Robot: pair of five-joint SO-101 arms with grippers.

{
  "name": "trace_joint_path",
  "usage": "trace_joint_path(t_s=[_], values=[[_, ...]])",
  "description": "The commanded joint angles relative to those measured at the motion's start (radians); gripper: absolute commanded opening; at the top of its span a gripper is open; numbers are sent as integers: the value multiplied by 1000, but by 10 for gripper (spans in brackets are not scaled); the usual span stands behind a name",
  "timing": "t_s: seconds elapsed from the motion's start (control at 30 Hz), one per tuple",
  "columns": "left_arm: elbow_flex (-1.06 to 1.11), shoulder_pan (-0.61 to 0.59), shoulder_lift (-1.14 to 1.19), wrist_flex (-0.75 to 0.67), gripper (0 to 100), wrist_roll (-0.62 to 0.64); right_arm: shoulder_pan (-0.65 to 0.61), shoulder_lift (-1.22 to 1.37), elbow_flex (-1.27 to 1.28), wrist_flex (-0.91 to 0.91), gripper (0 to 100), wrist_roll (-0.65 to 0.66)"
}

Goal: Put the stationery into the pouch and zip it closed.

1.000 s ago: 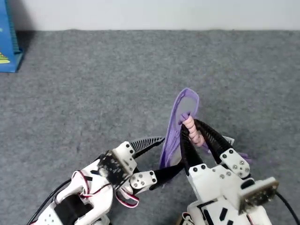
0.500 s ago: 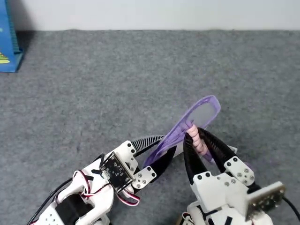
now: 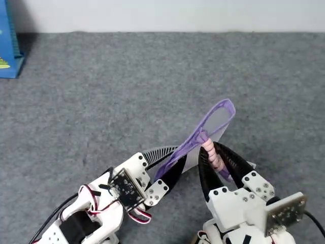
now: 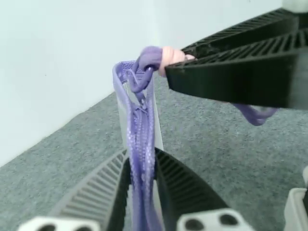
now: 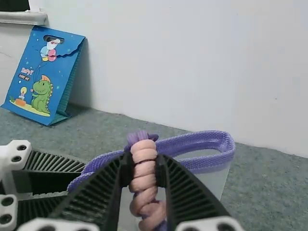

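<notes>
Right, zipping step, by my reading. The pouch (image 3: 218,118) is up off the table (image 3: 101,91), tilted, its far end highest. My left end effector (image 4: 141,166) is clamped on the pouch's near end, one finger each side of the zip line. My right end effector (image 5: 143,160) is pinched shut on the pink cord (image 3: 210,150) that hangs from the zip pull, near the pouch's top edge.

The teeth look meshed from the left's grip up to the pull, so I judge the zip only partly closed. Whether anything lies inside the pouch I cannot tell.

Doing it well:
- Pull the cord straight along the zip line, away from the left's hold, not sideways. A skewed pull may jam the slider or fold the soft fabric.
- Left holds firm as the anchor so the pouch stays taut.
- The cord is twisted and soft, so slip is likely. Pull slowly.

Room: bare grey table beyond the pouch on all sides. The wall (image 3: 152,15) and a blue bag (image 3: 7,43) stand well apart from the pouch. The tight spot is at the pouch's near end, where my two arms sit close together.
</notes>
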Motion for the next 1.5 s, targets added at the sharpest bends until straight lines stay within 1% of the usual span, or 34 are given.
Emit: trace_joint_path(t_s=[0.0, 0.27, 0.43, 0.5, 0.63, 0.73, 0.87, 0.93, 1.0, 1.1, 1.17, 1.3, 1.37, 1.47], values=[[-12, 8, -11, 17, 11, -25, 21, -1, -41, -25, 7, -5], [-12, 2, -12, 23, 10, -25, 252, 1, -12, -156, 7, -2], [-16, 2, -12, 66, 10, -26, 409, 1, 152, -311, 7, 52], [-16, -28, -12, 66, 10, -26, 472, 1, 229, -401, 7, 54], [-16, -80, -12, 64, 10, -26, 544, 1, 353, -547, 7, 100], [-16, -81, -12, 64, 10, -26, 564, 1, 399, -593, 7, 109], [-16, -81, -12, 64, 10, -26, 559, 1, 371, -564, 7, 103], [-16, -81, -12, 64, 10, -26, 558, 1, 331, -512, 9, 101], [-15, -81, -12, 64, 10, -26, 535, 1, 275, -418, 18, 101], [-15, -81, -12, 64, 10, -26, 432, 1, 195, -222, 104, 95], [-15, -81, -12, 64, 10, -26, 352, 1, 144, -107, 151, 48], [-13, -81, -12, 64, 10, -26, 185, 1, 74, 15, 132, -11], [-12, -81, -12, 64, 10, -26, 111, 1, 71, 36, 131, -40], [-12, -81, -12, 64, 10, -26, 35, 1, 74, 39, 143, -77]])
